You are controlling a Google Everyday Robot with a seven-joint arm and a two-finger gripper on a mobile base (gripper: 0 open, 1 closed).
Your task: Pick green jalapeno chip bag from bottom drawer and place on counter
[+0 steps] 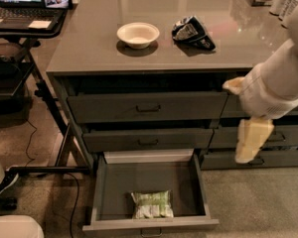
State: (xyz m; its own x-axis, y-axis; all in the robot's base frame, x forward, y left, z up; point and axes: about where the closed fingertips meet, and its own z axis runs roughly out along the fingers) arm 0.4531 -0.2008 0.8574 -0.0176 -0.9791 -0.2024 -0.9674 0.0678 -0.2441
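- The small pale green and white foil green jalapeno chip bag [152, 205] lies flat on the drawer floor. It is near the front edge, about midway between the side walls and touching neither.
- The wide, shallow grey metal bottom drawer [100, 192] stands pulled open beneath two upper grey drawers [146, 106] of like form.
- The pale cream pincer [252, 142] hangs to the right of the open drawer, level with the middle drawer and well apart from the bag. It has hold of nothing visible; it is fully open.
- Step in hand, as judged: the approach. The pincer should travel left and down, clear of the drawer's right wall and front rim. It should descend straight onto the bag's middle and close across its narrower span.
- The large glossy grey-beige table [89, 48] above carries a round white bowl [138, 34] and a dark blue-black and silver snack bag [192, 32]. The bare surface left of the bowl suits the placing.
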